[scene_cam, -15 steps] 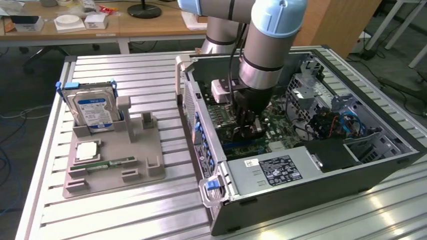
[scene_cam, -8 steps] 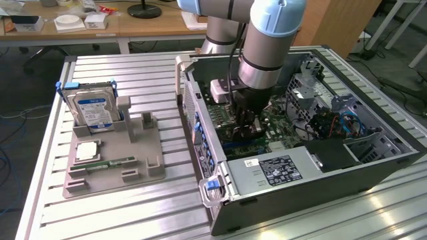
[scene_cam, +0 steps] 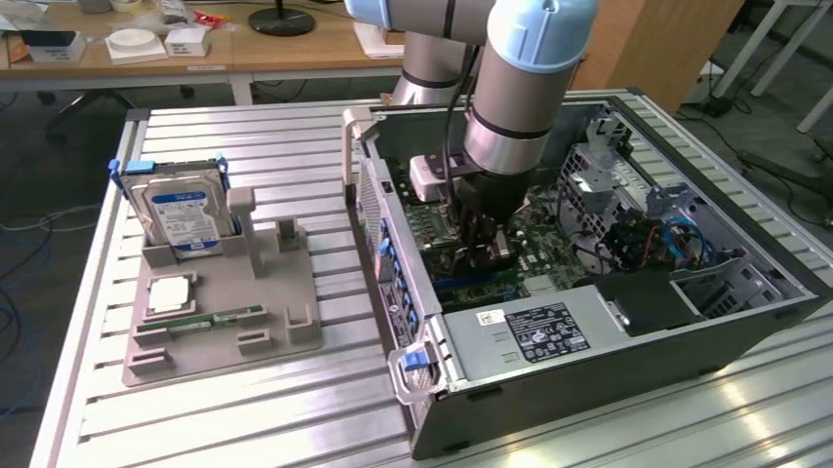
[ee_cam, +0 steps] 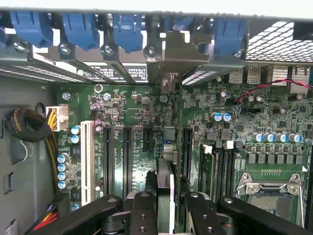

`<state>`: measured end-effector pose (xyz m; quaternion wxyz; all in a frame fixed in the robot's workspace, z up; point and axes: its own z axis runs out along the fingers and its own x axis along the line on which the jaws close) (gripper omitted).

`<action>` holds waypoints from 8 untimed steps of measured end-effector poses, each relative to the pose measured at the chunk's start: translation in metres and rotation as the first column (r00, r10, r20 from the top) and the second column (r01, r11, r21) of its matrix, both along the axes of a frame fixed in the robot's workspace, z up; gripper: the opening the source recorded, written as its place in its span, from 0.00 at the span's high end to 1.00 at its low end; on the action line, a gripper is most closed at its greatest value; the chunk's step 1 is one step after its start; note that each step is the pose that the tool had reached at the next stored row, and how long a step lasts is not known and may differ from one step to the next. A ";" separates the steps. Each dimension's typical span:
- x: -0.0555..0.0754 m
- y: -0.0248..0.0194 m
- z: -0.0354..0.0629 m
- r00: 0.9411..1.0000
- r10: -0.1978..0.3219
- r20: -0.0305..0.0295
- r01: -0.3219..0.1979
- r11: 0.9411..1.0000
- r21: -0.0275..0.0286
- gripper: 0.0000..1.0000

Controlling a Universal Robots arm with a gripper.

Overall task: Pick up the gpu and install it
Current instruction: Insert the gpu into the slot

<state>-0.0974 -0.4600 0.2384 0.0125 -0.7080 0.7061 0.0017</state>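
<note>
Slatted aluminium table [scene_cam: 260, 136] carried an open PC tower case [scene_cam: 625, 341] on its side, with a grey parts holder [scene_cam: 215, 322] at the exterior view's left still keeping the hard drive [scene_cam: 182, 219] and a memory stick [scene_cam: 215, 318]. Arm reached down into the case, gripper [scene_cam: 485, 244] low over the motherboard [scene_cam: 547, 253]. In the wrist view the gripper [ee_cam: 165, 200] jaws stood partly closed, pinched on the gpu [ee_cam: 165, 181], seen edge-on as a thin dark card running toward the rear bracket [ee_cam: 178, 51] of the case. Card sat just above the motherboard [ee_cam: 234, 127], apparently over one of the black expansion slots [ee_cam: 186, 147], though which slot was hard to tell from this angle. To do this well, my judgement: keep the card upright and parallel to the slot, line the metal end with the rear opening, then press straight down evenly without tilting.
</note>
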 end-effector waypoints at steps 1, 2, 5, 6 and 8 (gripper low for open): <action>0.000 -0.0001 0.0000 1.000 0.000 0.000 0.000 1.000 0.000 0.73; 0.000 -0.0001 0.0000 1.000 0.000 0.000 0.000 1.000 0.000 0.73; 0.000 -0.0002 -0.0004 1.000 0.000 0.000 0.000 1.000 0.000 0.73; 0.000 -0.0002 -0.0007 1.000 0.000 0.000 0.000 1.000 0.000 0.73; 0.000 -0.0002 -0.0012 1.000 0.000 0.000 0.000 1.000 0.000 0.73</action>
